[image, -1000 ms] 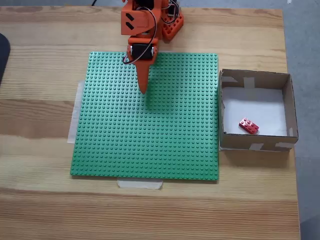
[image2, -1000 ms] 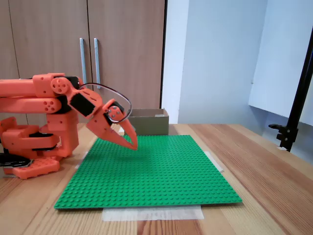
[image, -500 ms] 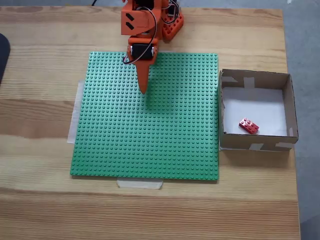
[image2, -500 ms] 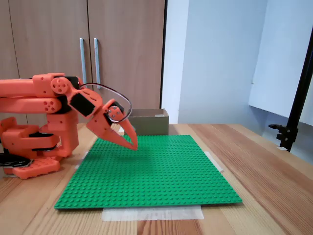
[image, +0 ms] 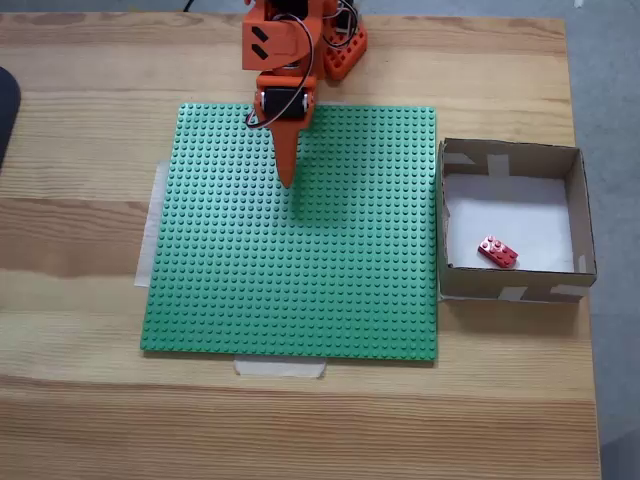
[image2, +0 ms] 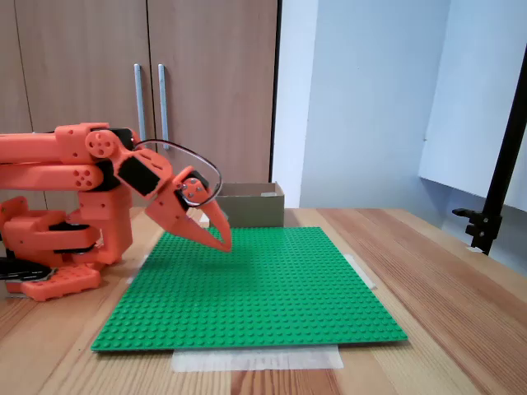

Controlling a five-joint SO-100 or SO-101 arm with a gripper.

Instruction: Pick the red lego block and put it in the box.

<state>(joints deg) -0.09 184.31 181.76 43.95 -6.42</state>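
While the brick (image: 497, 251) lies in the box (image: 580, 210), the task looks done.
Gripper (image: 288, 180) hangs over the robot's side of the green plate (image: 300, 290), jaws together and empty, well apart from the box at right. I judge the brick light, stiff and slick; best pinched across its long flat sides.

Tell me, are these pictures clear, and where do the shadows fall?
Both fixed views are sharp and evenly lit. In the top-down fixed view, the gripper casts a soft shadow on the green baseplate just below its tip, and the red lego block in the box shows crisply. In the side fixed view, the baseplate has no glare.
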